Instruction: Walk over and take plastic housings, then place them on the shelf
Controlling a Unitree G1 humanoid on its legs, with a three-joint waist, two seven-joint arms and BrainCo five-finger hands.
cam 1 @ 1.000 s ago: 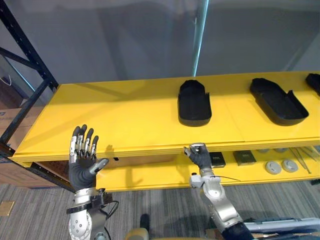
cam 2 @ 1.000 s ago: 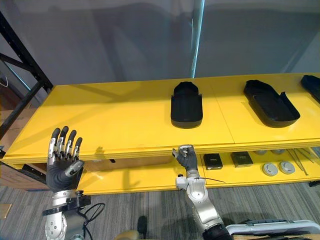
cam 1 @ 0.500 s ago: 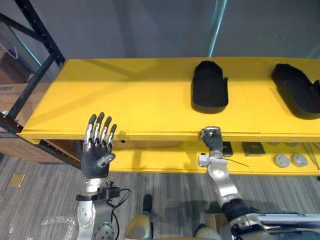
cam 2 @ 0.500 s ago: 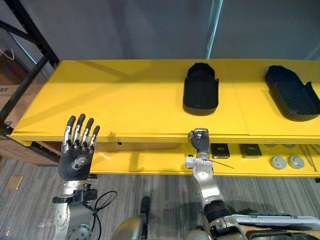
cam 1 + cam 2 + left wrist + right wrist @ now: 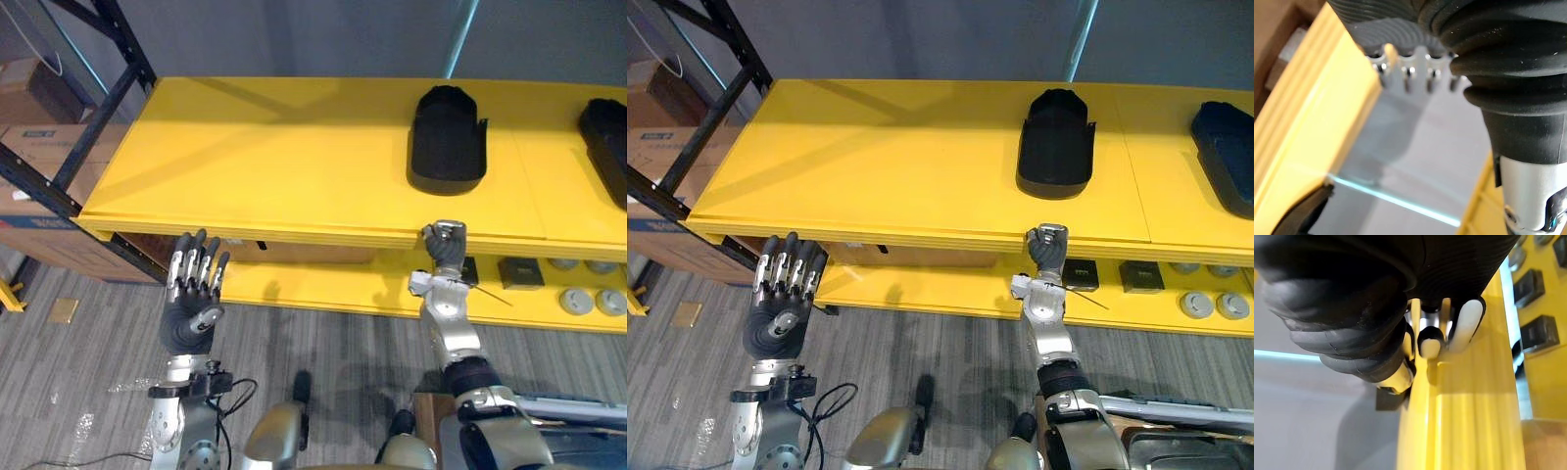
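The whole scene has slid up and to the right since a second ago (the camera moved, not the shelf). Measured against the shelf, the left hand (image 5: 193,313) now sits lower, below the front lip of the top board instead of level with it.

At far left, a black rack frame (image 5: 122,44) slants down past cardboard boxes (image 5: 34,142). The left hand is raised over the grey carpet (image 5: 98,372), palm toward the head camera, fingers straight and slightly spread, holding nothing. Behind it runs the yellow shelf (image 5: 274,162), its top board bare on this side.

Further right, one black plastic housing (image 5: 448,142) lies on the top board, well back from the lip. Just below it, the right hand (image 5: 444,245) stays at the board's front edge, fingers curled into a fist with nothing inside. On the lower board (image 5: 323,289), right of that hand, lie small dark blocks (image 5: 519,272) and grey discs (image 5: 576,300). A second housing (image 5: 609,117) lies at the far right of the top board.
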